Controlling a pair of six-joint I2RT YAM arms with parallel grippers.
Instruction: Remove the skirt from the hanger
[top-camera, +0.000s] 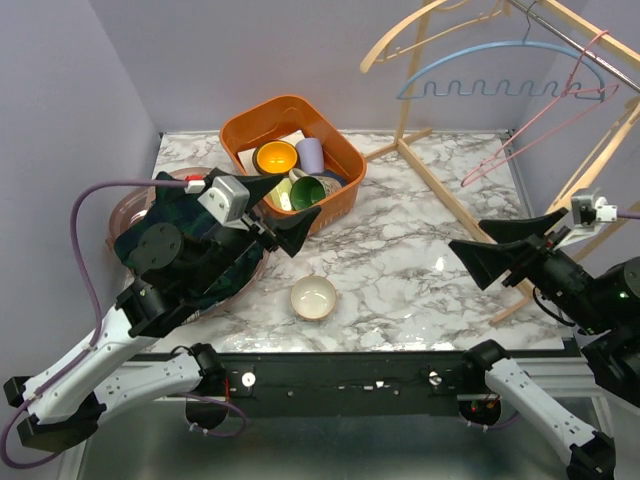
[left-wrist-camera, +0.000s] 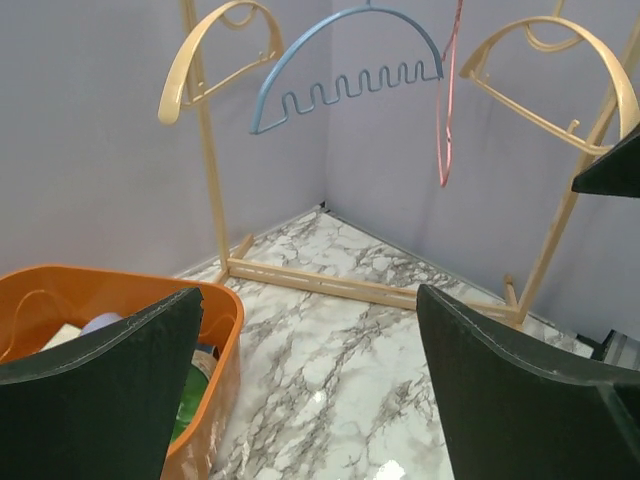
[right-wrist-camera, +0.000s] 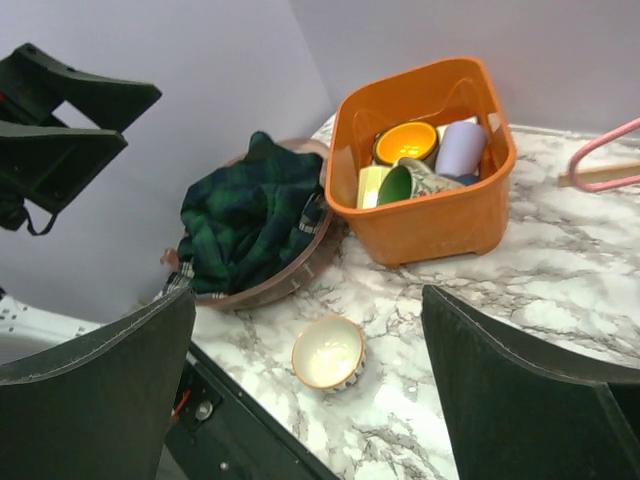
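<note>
My left fingers stand spread as wide as they go, with nothing between them. They point away from me at the rack. The blue hanger, the pink hanger and the two wooden ones up there all hang bare, with no cloth on any of them.

The skirt is not ahead of these fingers at all. It lies behind and below them, bunched in the round basket under my left wrist. From above, my left arm crosses right over the heap, so only its edges show there. It is a crumpled pile with no long axis I can make out, filling the basket and lapping over the rim on the side away from the bin.

My right fingers are just as wide open and just as empty. They look back across the desk, and from them the skirt sits ahead and to the left. It is well apart from them, beyond the small bowl and just beside the bin.

My left arm is clearly the nearer one. I judge the skirt already off its hanger and set down, so the left fingers need only lift up and away from the basket without catching a fold.
</note>
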